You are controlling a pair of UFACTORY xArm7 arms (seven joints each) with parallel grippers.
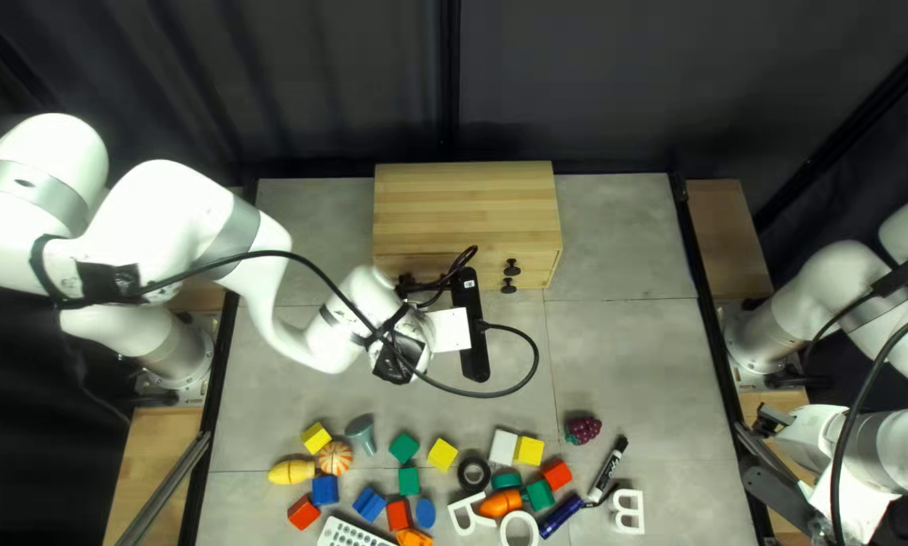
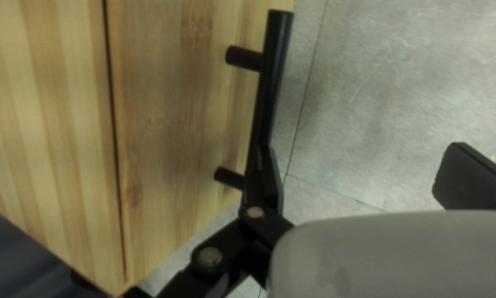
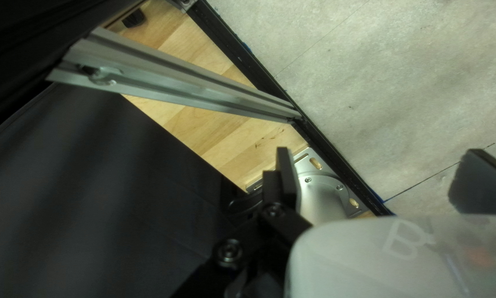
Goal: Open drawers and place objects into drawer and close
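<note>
Your left gripper and right gripper gape; take the likely stiff handle mid-bar, on the top left view's twelve-o'clock cabinet.

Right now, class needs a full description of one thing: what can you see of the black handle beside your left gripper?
The handle is a slim, straight black bar, perhaps metal, held off the pale wooden front by two short black posts. In the left wrist view, one finger of my open left gripper overlaps the bar's nearer end; I cannot tell whether they touch.
</note>
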